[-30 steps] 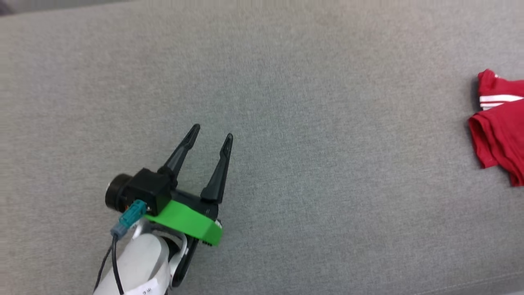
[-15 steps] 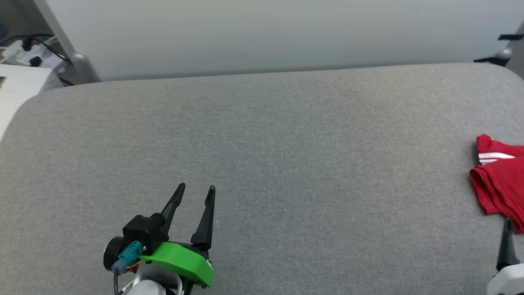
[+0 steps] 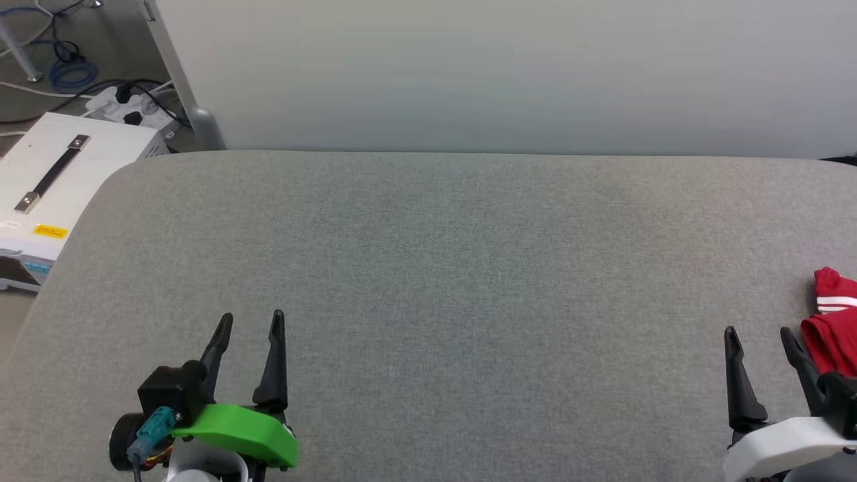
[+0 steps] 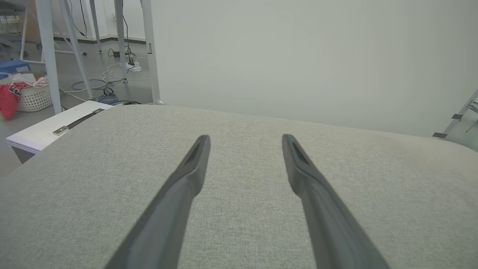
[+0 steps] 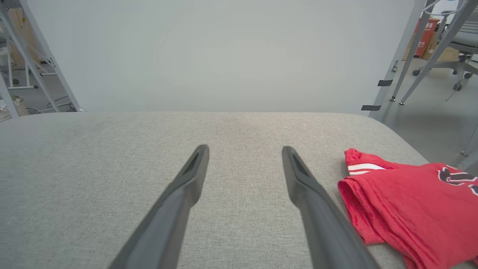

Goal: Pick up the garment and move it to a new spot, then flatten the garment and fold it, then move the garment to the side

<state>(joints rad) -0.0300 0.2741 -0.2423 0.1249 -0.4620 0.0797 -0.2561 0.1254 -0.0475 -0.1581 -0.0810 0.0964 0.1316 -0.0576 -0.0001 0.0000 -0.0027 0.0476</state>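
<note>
Well above the desk (image 3: 428, 268), holds left claw (image 3: 253, 314) and right claw (image 3: 757, 329) spread wide and empty, off the garment (image 3: 833, 341) folded at the right edge, seemingly set aside already.

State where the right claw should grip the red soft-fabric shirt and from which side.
Probably pinch the red soft-fabric shirt at its rolled edge facing the right claw, approaching from the robot's left: that fold bulges above the grey fabric surface.

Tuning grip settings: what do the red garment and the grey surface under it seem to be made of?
The garment: soft knit, probably cotton or polyester jersey, matte; it folds limply and shows stitched hems. The surface: woven cloth cover, matte heathered grey, with a fine visible weave and rounded edges, perhaps padded.
</note>
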